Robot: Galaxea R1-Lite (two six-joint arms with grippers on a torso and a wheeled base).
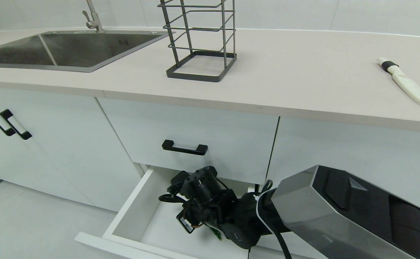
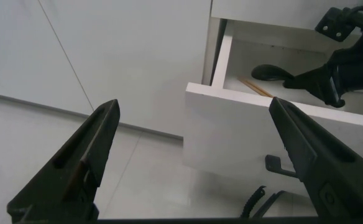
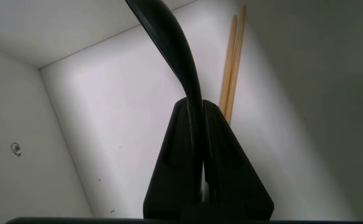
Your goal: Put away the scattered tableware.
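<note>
Right wrist view: right hand [image 3: 201, 124] clamps black spoon [image 3: 169, 37] beside chopsticks [image 3: 230, 68]; left hand [image 2: 192, 106] apart.

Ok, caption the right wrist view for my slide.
Right gripper clamps a black spoon inside the open white drawer, where two wooden chopsticks lie.

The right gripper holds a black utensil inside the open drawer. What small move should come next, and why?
Probably lower a little and open the right gripper. It is shut on the black utensil, over the drawer floor and beside the chopsticks, so a release would likely lay it there.
</note>
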